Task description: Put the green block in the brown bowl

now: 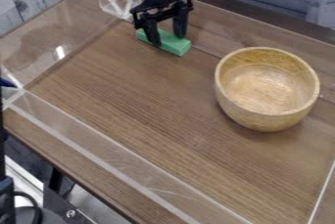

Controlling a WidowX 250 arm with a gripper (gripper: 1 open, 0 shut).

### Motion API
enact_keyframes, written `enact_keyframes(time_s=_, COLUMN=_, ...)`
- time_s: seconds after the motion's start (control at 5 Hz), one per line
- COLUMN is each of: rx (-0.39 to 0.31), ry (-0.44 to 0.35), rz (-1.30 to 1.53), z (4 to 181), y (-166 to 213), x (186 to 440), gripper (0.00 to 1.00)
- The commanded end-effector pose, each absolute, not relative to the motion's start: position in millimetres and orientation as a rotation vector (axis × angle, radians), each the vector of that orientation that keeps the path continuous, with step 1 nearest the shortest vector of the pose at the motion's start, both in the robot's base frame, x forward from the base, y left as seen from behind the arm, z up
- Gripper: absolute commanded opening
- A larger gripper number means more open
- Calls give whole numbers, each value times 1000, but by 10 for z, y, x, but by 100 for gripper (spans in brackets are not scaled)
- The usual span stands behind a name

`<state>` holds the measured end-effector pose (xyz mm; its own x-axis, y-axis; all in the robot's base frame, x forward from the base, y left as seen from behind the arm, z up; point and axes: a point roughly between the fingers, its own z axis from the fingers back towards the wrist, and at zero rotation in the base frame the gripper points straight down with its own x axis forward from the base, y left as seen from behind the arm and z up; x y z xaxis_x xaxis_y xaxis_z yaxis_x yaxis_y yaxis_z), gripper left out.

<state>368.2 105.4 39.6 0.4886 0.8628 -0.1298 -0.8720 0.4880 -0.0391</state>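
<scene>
The green block [171,45] lies flat on the wooden table [131,111] at the back left. My black gripper [165,33] points straight down over it, its fingers [148,32] spread to either side of the block's middle and low against it. The jaws still look open, and I cannot see the fingers pressing the block. The brown bowl [265,119] stands upright to the right and nearer the front, well apart from the gripper, and holds nothing.
Low clear plastic walls [78,135] fence the tabletop along its left, front and back edges. A grey plank wall runs behind the table. Black stand parts [26,203] show below the front left corner.
</scene>
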Motion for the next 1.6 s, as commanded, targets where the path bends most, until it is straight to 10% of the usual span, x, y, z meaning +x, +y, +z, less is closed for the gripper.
enact_keyframes(time_s=0.0, rx=-113, ry=44, rz=1047, z=550, y=1046, x=3735, gripper=0)
enact_keyframes(time_s=0.6, rx=-235, ry=46, rz=991, z=1313, y=917, x=3639, gripper=0)
enact_keyframes(time_s=1.0, rx=-243, ry=40, rz=973, z=1330, y=885, x=3661, gripper=0)
enact_keyframes(time_s=1.2, rx=-217, ry=28, rz=1008, z=1166, y=949, x=3692, gripper=100)
enact_keyframes(time_s=1.4, rx=-186, ry=17, rz=1034, z=979, y=1008, x=3704, gripper=0)
